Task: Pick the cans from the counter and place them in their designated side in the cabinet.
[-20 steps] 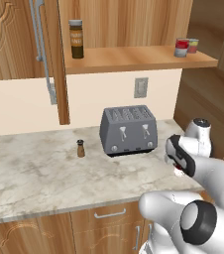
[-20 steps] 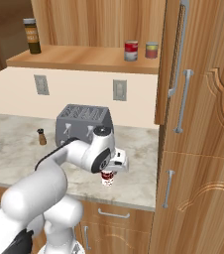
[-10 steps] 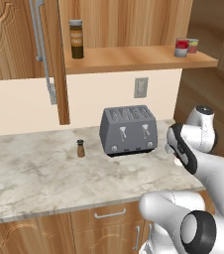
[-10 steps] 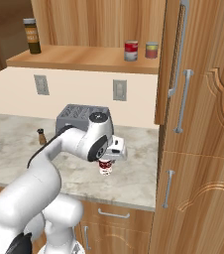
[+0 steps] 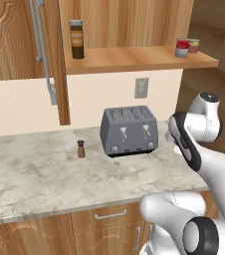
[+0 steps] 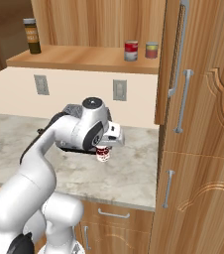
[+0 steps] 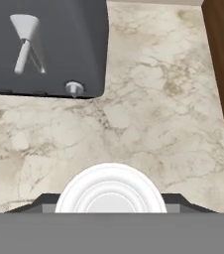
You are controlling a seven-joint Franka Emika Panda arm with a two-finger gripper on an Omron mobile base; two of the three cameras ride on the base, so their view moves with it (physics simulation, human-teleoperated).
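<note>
With fingers closed on the red-and-white can (image 6: 102, 154) above the counter (image 6: 134, 173), lift straight, clear the toaster (image 5: 129, 130), then rise toward the cabinet (image 6: 84, 58) shelf beside the red can (image 6: 130, 50).

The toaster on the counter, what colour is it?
The toaster is dark grey with silver levers, seen best in the left base view.

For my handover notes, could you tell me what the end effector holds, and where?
The end effector holds a red-and-white can by its upper sides, lifted off the counter.
</note>
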